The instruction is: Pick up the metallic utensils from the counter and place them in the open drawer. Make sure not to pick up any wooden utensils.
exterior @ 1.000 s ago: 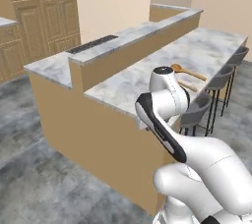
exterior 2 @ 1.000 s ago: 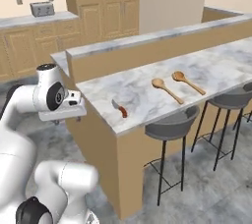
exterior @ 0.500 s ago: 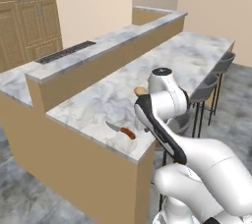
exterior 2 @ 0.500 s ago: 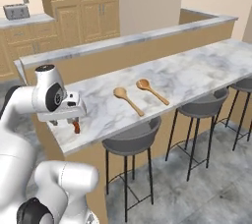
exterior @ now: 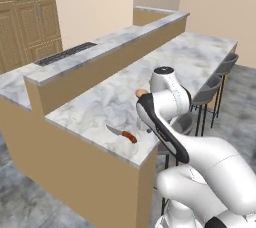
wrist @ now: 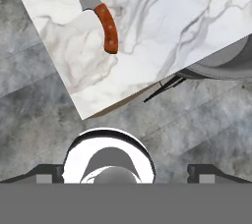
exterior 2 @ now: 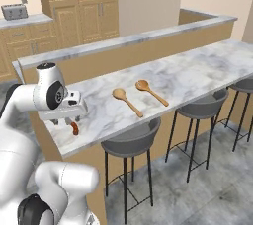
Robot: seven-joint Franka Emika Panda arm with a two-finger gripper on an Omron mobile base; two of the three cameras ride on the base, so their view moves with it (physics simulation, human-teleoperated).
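The gripper hangs released above the near corner of the white marble surface. The small knife with grey blade and red-brown handle lies near that corner. Farther along lie two tan wooden spoons.

My counter carries a knife near its corner, and two wooden spoons side by side, perhaps just apart, farther along.
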